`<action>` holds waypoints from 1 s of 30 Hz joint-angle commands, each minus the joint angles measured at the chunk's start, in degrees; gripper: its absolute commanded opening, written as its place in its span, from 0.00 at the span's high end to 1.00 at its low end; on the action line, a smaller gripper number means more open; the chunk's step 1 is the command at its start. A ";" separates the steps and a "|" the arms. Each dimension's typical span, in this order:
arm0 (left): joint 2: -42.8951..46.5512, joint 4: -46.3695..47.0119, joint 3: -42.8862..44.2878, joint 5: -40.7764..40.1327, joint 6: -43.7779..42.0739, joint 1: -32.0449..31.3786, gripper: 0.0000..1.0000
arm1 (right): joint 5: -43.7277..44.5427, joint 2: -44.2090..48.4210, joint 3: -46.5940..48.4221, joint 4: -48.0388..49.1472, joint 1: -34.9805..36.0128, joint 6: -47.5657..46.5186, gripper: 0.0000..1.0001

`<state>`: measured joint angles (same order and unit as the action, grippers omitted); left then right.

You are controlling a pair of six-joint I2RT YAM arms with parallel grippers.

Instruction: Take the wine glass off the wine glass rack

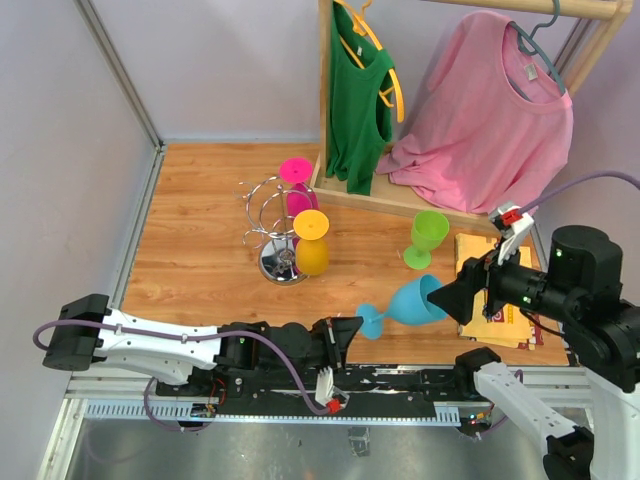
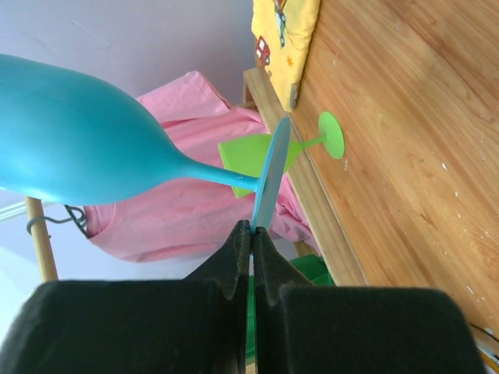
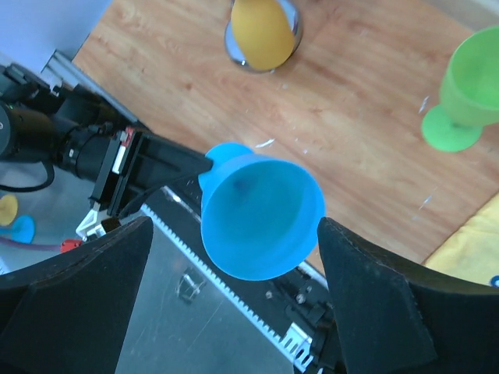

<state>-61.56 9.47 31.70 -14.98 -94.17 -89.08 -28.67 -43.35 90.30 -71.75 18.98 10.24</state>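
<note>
The blue wine glass [image 1: 415,300] is off the wine glass rack [image 1: 268,215] and well apart from it, above the near edge of the tabletop [image 1: 200,250]. I judge that only setting it down is left. My left end effector [image 2: 251,234] pinches its foot. My right end effector [image 1: 452,297] gapes wide around the bowl without gripping it. The glass lies sideways, its stem running left-right and its mouth toward my right end effector.

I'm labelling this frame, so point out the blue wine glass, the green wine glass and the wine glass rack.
blue wine glass [image 1: 415,300]: top view, on its bowl.
green wine glass [image 1: 430,232]: top view, on its bowl.
wine glass rack [image 1: 273,266]: top view, on its round chrome base.
</note>
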 commanded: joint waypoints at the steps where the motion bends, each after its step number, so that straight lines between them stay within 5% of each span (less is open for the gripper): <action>1: 0.12 4.70 0.44 -1.29 -1.32 -0.55 1.00 | -6.00 0.72 -3.06 -1.22 -1.57 0.04 0.13; 23: -5.42 4.68 5.80 -2.49 -1.28 -0.55 1.00 | -9.34 -1.20 -17.74 6.39 0.28 0.83 0.28; 25: -5.69 4.66 6.07 -2.59 -1.28 -0.54 1.00 | -9.00 -1.35 -18.40 7.02 0.75 0.82 0.37; 30: -5.37 4.61 5.69 -3.17 -1.07 -0.55 1.00 | -8.34 -1.93 -15.86 6.40 1.14 0.45 0.95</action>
<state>-67.29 11.55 35.99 -17.32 -94.76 -89.08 -37.65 -45.36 72.16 -66.28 19.33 11.18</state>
